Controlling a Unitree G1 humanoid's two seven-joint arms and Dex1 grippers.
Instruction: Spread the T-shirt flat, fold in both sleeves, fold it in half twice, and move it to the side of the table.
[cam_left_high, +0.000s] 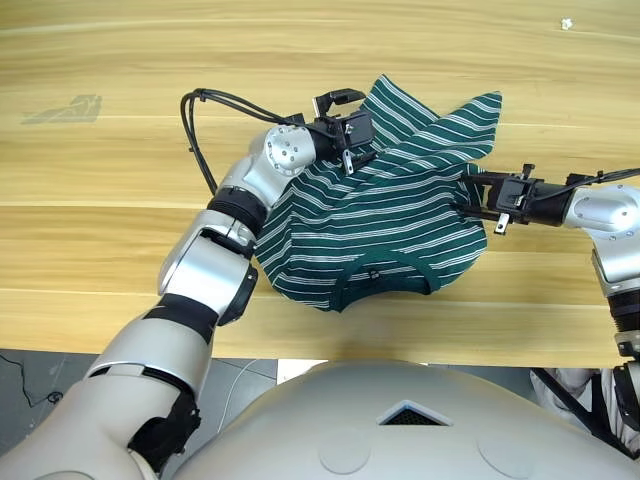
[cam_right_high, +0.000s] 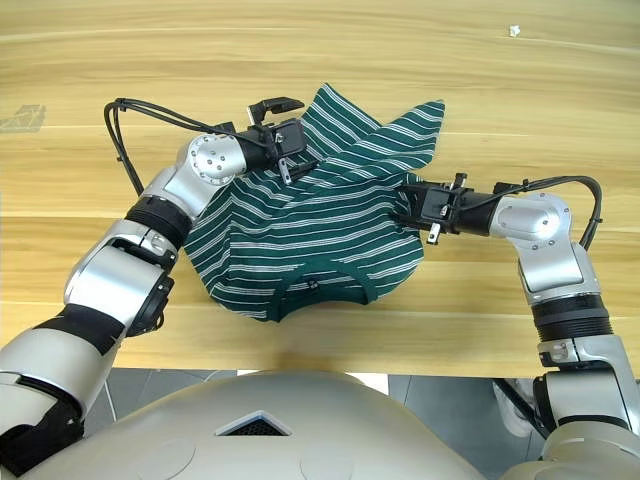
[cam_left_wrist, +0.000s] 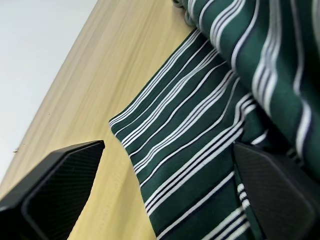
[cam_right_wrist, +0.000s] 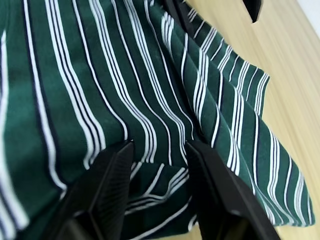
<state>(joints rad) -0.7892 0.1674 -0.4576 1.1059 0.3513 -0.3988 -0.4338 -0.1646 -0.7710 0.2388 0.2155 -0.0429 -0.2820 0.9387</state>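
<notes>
A dark green T-shirt (cam_left_high: 400, 225) with white stripes lies bunched in the middle of the wooden table (cam_left_high: 100, 250), its neck opening (cam_left_high: 385, 272) toward the near edge. One sleeve or corner (cam_left_high: 470, 120) sticks out toward the far right. My left gripper (cam_left_high: 346, 128) is at the shirt's far left part, open, with its fingers (cam_left_wrist: 55, 185) spread wide over striped cloth. At the shirt's right edge, my right gripper (cam_right_high: 408, 206) is part open around a fold of the cloth; the right wrist view shows the fold between the fingers (cam_right_wrist: 107, 187).
The table's near edge (cam_left_high: 300, 356) runs just below the shirt. A small white scrap (cam_left_high: 566, 23) lies at the far right, and a grey mark (cam_left_high: 72, 108) is on the table's far left. Bare wood surrounds the shirt on all sides.
</notes>
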